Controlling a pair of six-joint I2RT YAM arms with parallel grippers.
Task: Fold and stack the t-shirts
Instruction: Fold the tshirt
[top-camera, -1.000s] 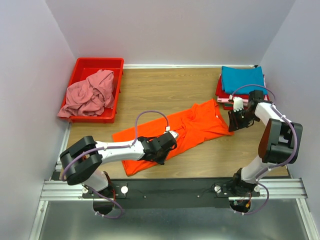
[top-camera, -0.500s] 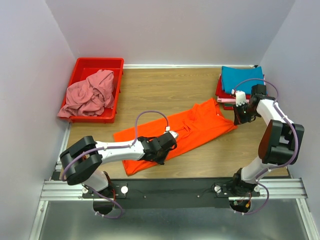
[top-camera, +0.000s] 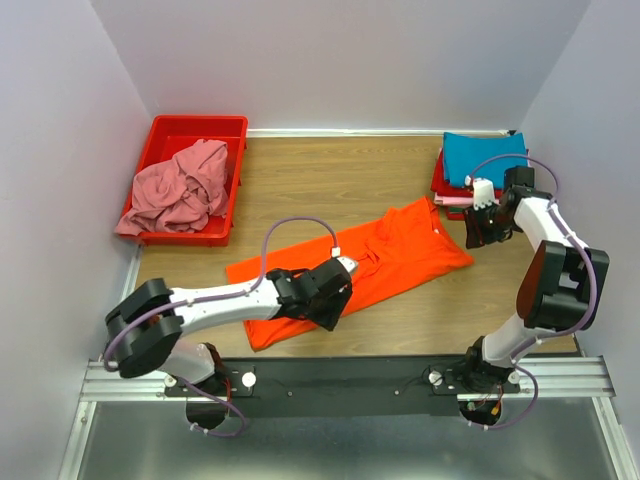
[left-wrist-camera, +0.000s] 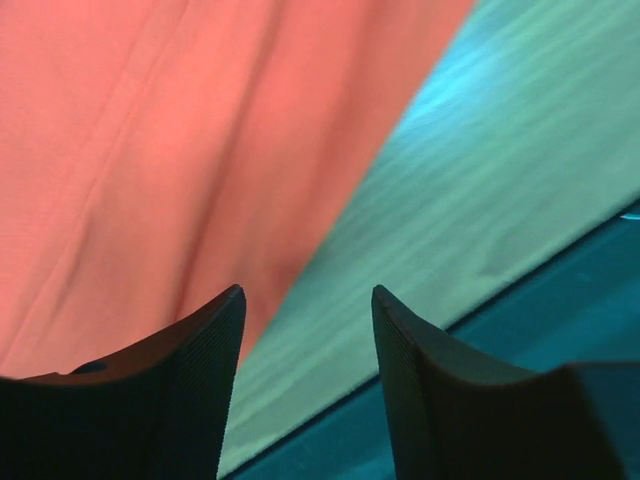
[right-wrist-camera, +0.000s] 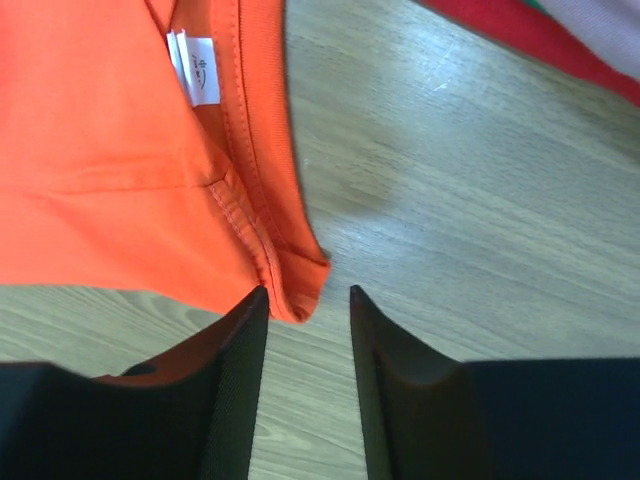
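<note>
Dusty pink cloth, a crumpled t-shirt (top-camera: 180, 190), fills the red plastic bin (top-camera: 200, 121) at far left. The bright orange t-shirt (top-camera: 400, 250) lies spread on the wooden desk (top-camera: 330, 180). The left jaws, spread and empty, straddle its near edge. The right jaws, also spread, face its right corner without gripping. With so little cloth to close on, either could slip off and skew the fold. A folded teal t-shirt (top-camera: 485, 155) tops the far-right stack.

The orange shirt (right-wrist-camera: 100, 150) fills the upper left, with a white label (right-wrist-camera: 195, 70) near the top. Its hem corner ends just beside the lower-left finger (right-wrist-camera: 225, 380) of the gripper (right-wrist-camera: 308, 292), whose jaws stand apart over the wood table (right-wrist-camera: 450, 200). Red cloth (right-wrist-camera: 520, 35) crosses the upper right.
</note>
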